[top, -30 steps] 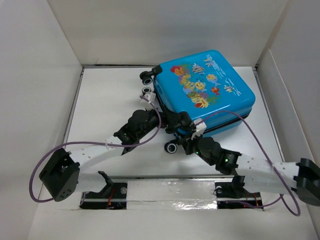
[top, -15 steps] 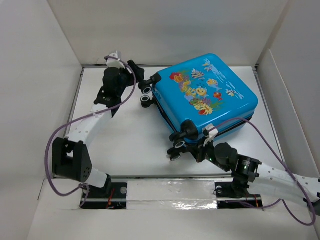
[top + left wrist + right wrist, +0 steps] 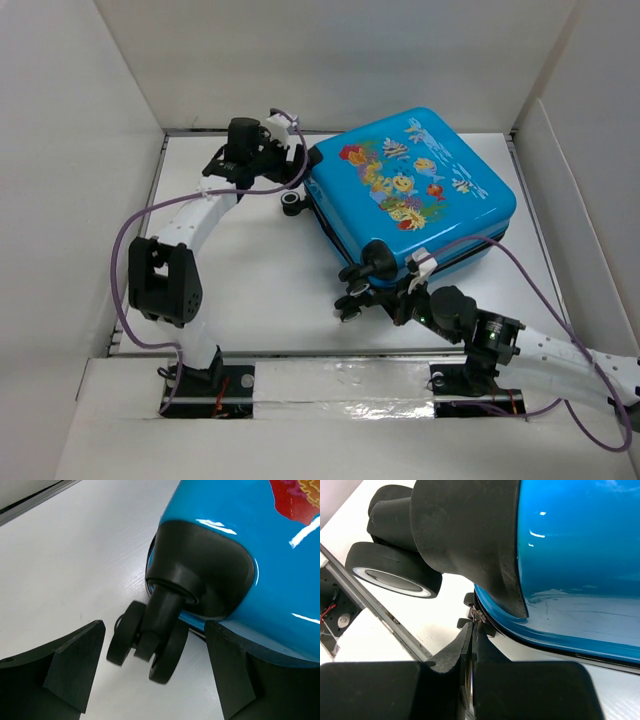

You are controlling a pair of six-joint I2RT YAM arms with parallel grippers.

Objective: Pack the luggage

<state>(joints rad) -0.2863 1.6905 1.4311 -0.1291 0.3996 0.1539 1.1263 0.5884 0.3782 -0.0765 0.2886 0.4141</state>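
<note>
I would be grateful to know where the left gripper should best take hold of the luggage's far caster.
Grip the caster by its short stem, between the black corner housing and the wheels, coming in from the wheel end of the luggage as the left gripper faces now. The stem is narrow and sits between the open jaws; the wheels would roll.

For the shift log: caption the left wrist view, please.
Open left gripper flanks a black caster wheel at the blue suitcase's corner on the white table.
</note>
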